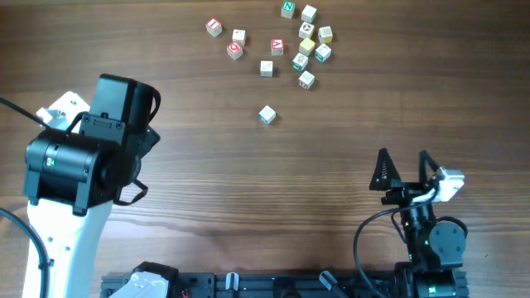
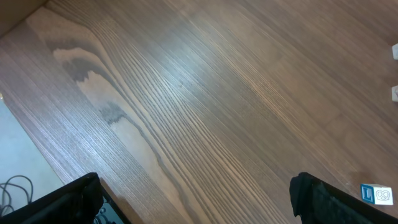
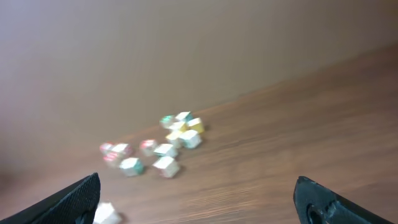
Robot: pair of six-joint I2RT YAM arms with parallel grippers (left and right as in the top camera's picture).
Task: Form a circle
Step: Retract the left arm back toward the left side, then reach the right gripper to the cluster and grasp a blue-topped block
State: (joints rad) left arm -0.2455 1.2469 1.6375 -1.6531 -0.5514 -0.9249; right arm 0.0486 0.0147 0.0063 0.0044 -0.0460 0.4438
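Left gripper [image 2: 198,200] and right gripper [image 1: 404,164] are hovering near the desk's [image 1: 215,182] near edge, fingers [image 1: 383,172] spread wide and holding nothing, likely pre-start. The clump of letter cubes [image 1: 308,43] is lying unringed by the far edge.

Brown wood-grain table [image 1: 248,190], plain blurred wall [image 3: 186,43]

- A brown wood-grain desk [image 1: 248,182] is spread across the whole overhead view.
- Loose letter cubes [image 1: 238,36] are scattered near its far edge, with red-marked ones lying to the left.
- A single cube [image 1: 267,114] is set well apart from these, nearer the middle.
- A thin black cable [image 2: 13,186] is seen looped beyond the desk's edge.
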